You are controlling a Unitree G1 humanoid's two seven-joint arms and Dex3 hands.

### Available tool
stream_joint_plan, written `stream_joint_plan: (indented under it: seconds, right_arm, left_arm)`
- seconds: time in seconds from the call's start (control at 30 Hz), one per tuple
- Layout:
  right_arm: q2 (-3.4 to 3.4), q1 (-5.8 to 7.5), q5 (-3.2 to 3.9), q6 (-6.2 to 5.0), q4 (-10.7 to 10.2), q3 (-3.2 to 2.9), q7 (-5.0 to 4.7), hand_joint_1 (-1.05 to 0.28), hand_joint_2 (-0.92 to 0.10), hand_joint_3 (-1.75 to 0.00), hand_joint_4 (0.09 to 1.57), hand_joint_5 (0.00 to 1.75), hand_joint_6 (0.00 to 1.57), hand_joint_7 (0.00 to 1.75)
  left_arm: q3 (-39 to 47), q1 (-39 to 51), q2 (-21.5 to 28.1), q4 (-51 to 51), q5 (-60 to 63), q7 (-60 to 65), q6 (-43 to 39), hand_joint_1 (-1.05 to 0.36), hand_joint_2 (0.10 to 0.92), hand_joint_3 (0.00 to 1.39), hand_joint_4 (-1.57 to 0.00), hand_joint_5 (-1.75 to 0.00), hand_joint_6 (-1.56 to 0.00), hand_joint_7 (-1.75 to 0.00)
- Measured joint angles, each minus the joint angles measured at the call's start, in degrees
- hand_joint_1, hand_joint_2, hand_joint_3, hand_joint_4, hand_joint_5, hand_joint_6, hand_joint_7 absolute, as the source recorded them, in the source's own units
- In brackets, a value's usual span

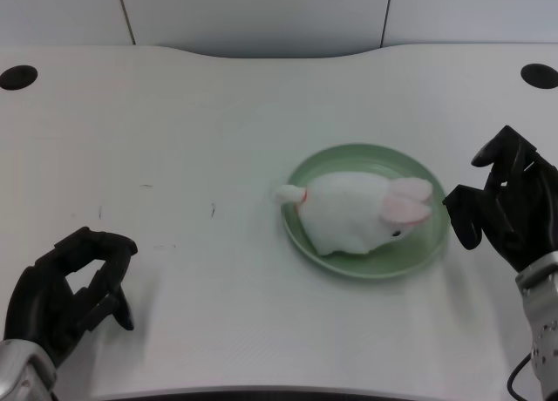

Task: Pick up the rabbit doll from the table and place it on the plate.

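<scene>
Fingers (105, 253) of the left hand (65, 292) curl loosely inward at seven o'clock, holding nothing. White rabbit doll (357, 214) lies on the green plate (349, 159) right of desk centre; placement looks complete.

The rabbit doll (362, 214) hides the plate's (349, 163) middle, and the frame's edge crops the left robot hand (65, 292) at the wrist.

A white rabbit doll (357, 213) with pink ears lies on its side on the pale green plate (349, 161), right of centre.
</scene>
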Motion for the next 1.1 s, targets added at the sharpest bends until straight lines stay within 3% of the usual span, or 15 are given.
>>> stream_joint_plan:
  seconds: [0.1, 0.2, 0.3, 0.37, 0.43, 0.53, 0.57, 0.67, 0.7, 0.8, 0.9, 1.1]
  right_arm:
    - [-0.01, -0.46, -0.06, -1.34, 1.59, -0.06, 0.85, -0.47, -0.68, -1.11, 1.57, 1.75, 1.57, 1.75]
    - [-0.02, -0.87, 0.04, -2.28, 3.56, -0.53, 1.36, -0.47, -0.70, -1.12, 1.57, 1.75, 1.57, 1.75]
    - [-0.05, -1.26, 0.00, -3.99, 5.09, -0.78, 2.08, -0.48, -0.71, -1.12, 1.57, 1.75, 1.57, 1.75]
    - [-0.04, -1.62, 0.11, -4.38, 5.49, -1.11, 2.60, -0.49, -0.72, -1.12, 1.57, 1.75, 1.57, 1.75]
    - [0.02, -1.83, 0.21, -4.47, 5.49, -1.48, 2.38, -0.48, -0.71, -1.11, 1.57, 1.75, 1.57, 1.75]
    - [0.70, -1.86, 0.36, -4.87, 5.19, -2.12, 0.64, -0.54, -0.68, -1.08, 1.57, 1.75, 1.57, 1.75]
    - [1.26, -1.86, 0.63, -4.64, 4.80, -2.32, -0.04, -0.55, -0.73, -1.02, 1.57, 1.75, 1.57, 1.75]
    - [2.29, -1.67, 2.04, -1.91, 2.25, -2.64, -2.00, -0.57, -0.87, -0.87, 1.57, 1.75, 1.57, 1.75]
    - [2.35, -1.62, 2.59, -1.09, 1.52, -2.69, -2.29, -0.56, -0.90, -0.86, 1.57, 1.75, 1.57, 1.75]
    - [2.53, -1.47, 3.28, 0.22, 0.16, -3.11, -3.20, -0.57, -0.92, -0.82, 1.57, 1.75, 1.57, 1.75]
    - [2.76, -0.70, 3.57, 2.39, -2.00, -3.27, -5.19, -0.57, -0.92, -0.83, 1.57, 1.75, 1.57, 1.75]
    - [2.74, 0.05, 4.59, 4.98, -3.94, -3.54, -6.08, -0.55, -0.92, -0.87, 1.57, 1.75, 1.57, 1.75]
  left_arm:
    - [0.38, -0.87, 0.05, 1.47, -0.03, -0.01, -0.02, -0.38, 0.921, 0.52, -1.13, -1.75, -0.78, -1.75]
    - [0.50, -1.39, 0.04, 1.74, 0.10, 0.07, -0.02, -0.39, 0.921, 0.51, -1.14, -1.75, -0.80, -1.75]
    - [0.68, -1.96, 0.04, 1.75, 0.11, 0.09, -0.02, -0.38, 0.921, 0.52, -1.13, -1.75, -0.80, -1.75]
    - [0.96, -2.20, 0.04, 1.77, 0.06, 0.09, 0.04, -0.38, 0.921, 0.52, -1.12, -1.75, -0.79, -1.75]
    - [1.26, -2.26, 0.04, 1.80, -0.05, 0.09, 0.29, -0.38, 0.921, 0.52, -1.12, -1.75, -0.78, -1.75]
    - [1.66, -2.25, 0.05, 1.81, -0.69, 0.09, 1.04, -0.38, 0.921, 0.52, -1.12, -1.75, -0.78, -1.75]
    - [1.75, -2.25, 0.10, 1.81, -0.72, 0.09, 1.09, -0.39, 0.921, 0.52, -1.12, -1.75, -0.79, -1.75]
    - [1.95, -2.24, 0.31, 1.81, -1.10, -0.02, 1.14, -0.38, 0.921, 0.54, -1.11, -1.75, -0.78, -1.75]
    - [2.06, -2.24, 0.34, 1.81, -1.27, -0.08, 1.14, -0.38, 0.921, 0.55, -1.11, -1.75, -0.79, -1.75]
    - [2.11, -2.03, 0.44, 1.68, -1.49, -0.07, 1.23, -0.38, 0.921, 0.55, -1.09, -1.75, -0.77, -1.75]
    - [2.10, -1.94, 0.57, 1.80, -1.49, -0.09, 1.20, -0.38, 0.921, 0.54, -1.10, -1.75, -0.78, -1.75]
    - [1.95, -1.94, 0.53, 2.08, -1.57, -0.20, 1.17, -0.37, 0.921, 0.50, -1.12, -1.75, -0.78, -1.75]
